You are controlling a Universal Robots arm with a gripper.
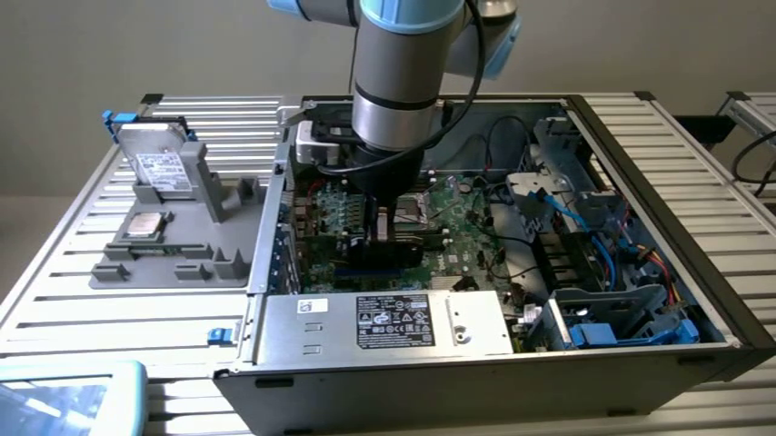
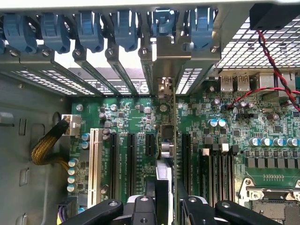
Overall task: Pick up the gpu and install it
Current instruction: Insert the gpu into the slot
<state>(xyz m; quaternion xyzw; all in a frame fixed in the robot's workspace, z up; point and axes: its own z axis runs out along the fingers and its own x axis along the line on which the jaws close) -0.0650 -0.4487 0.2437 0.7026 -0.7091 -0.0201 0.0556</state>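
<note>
The gripper (image 2: 168, 199) is clamped on the gpu (image 2: 174, 136), held upright on edge. It stands over the motherboard (image 2: 131, 117) slots inside the open case (image 1: 485, 363).

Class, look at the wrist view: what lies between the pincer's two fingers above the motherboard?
The gpu, edge-on and upright, gripped by the pincer over the green motherboard; the wrist view shows it.
</note>
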